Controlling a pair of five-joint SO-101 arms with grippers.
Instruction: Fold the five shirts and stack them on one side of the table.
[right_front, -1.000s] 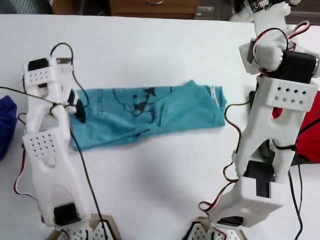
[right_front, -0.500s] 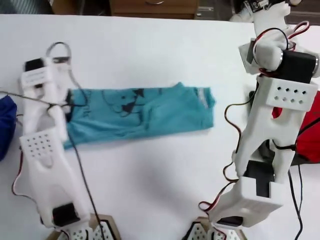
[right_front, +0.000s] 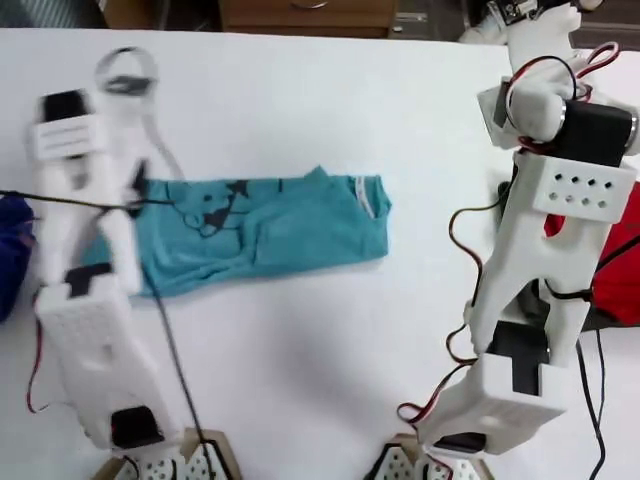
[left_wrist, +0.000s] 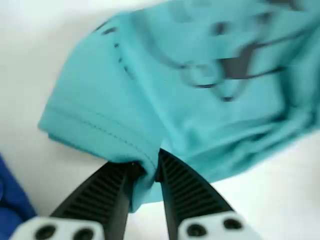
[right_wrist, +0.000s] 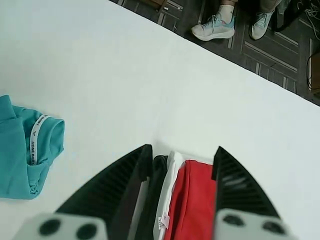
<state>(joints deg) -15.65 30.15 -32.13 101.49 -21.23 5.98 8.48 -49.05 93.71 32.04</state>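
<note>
The left end effector (left_wrist: 147, 167) is clamping a small pinch of cloth at the hem of the teal shirt (right_front: 270, 225). In the high view this is the shirt's 9 o'clock end. The shirt is lying as a long, loosely folded band on the worktop (right_front: 300, 100), left of centre, with its collar pointing toward 3 o'clock. The right end effector (right_wrist: 182, 150) is hanging with its fingers apart above a pile of folded garments topped by a red shirt (right_wrist: 197, 200) at the 3 o'clock edge. A blue shirt (right_front: 12, 250) is lying at the 9 o'clock edge.

Hazards:
- The grip is taking only a thin edge of cloth, so the cloth is likely to slip out under any pull.
- Dragging by one end is likely to open the fold or bunch the band.
- The black cable (right_front: 160, 300) of the left arm is crossing the teal shirt and may snag it.
- The teal shirt is lying near the blue shirt, and the two may tangle.

The worktop is white, smooth and matt. Beyond its 12 o'clock edge a wooden cabinet (right_front: 310, 12) is standing on a dark floor (right_wrist: 280, 50).
</note>
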